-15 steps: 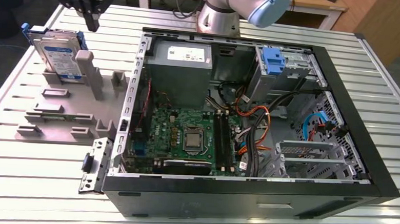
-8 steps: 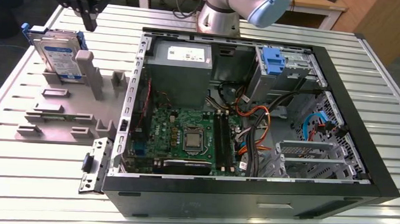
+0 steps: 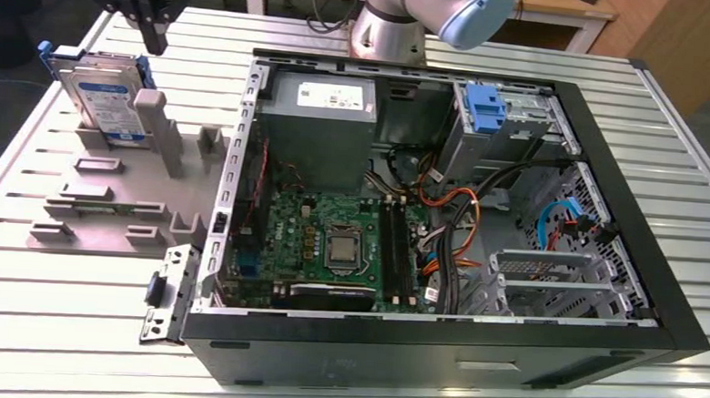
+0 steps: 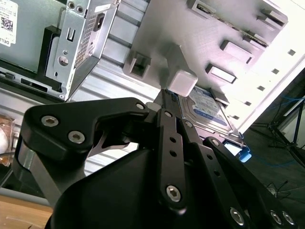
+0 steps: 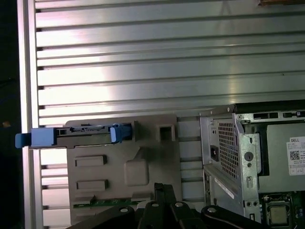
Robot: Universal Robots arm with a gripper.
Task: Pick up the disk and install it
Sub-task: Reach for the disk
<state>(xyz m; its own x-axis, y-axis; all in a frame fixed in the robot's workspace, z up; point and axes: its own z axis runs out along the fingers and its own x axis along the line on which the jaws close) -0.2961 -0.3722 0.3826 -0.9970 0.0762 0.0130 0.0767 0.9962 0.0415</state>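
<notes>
Above the exterior view's left side, the gripper [image 3: 158, 48] hangs over the grey fixture plate [image 3: 103, 197], close to the upper edge of the disk [image 3: 102, 104] but clear of it. Its black fingers [image 3: 156, 26] are drawn together with nothing between them, and both wrist views show them as a narrow closed pair, tip at [image 4: 165, 96] and [image 5: 159, 187]. The disk stands on edge in a slot of the fixture plate, leaning a little. Its white and blue label faces the exterior camera, blue rails show at its upper corners, and a grey upright post [image 3: 152, 120] is just beside it. In the first wrist view the disk [image 5: 84, 136] is seen edge-on across the fixture plate [image 5: 143, 164], with blue rail ends sticking out on either side. The second wrist view catches the label of the disk [image 4: 209, 110] beyond the fingertips. Beside the fixture plate, towards the exterior view's right, the open computer case [image 3: 445, 342] lies on its side on the slatted metal surface [image 3: 68, 339]. Inside it are a green motherboard [image 3: 328, 234], a grey metal box with a white sticker [image 3: 323, 115] and a metal cage with a blue latch [image 3: 487, 110]. The robot arm [image 3: 414, 11] rises behind the computer case.
</notes>
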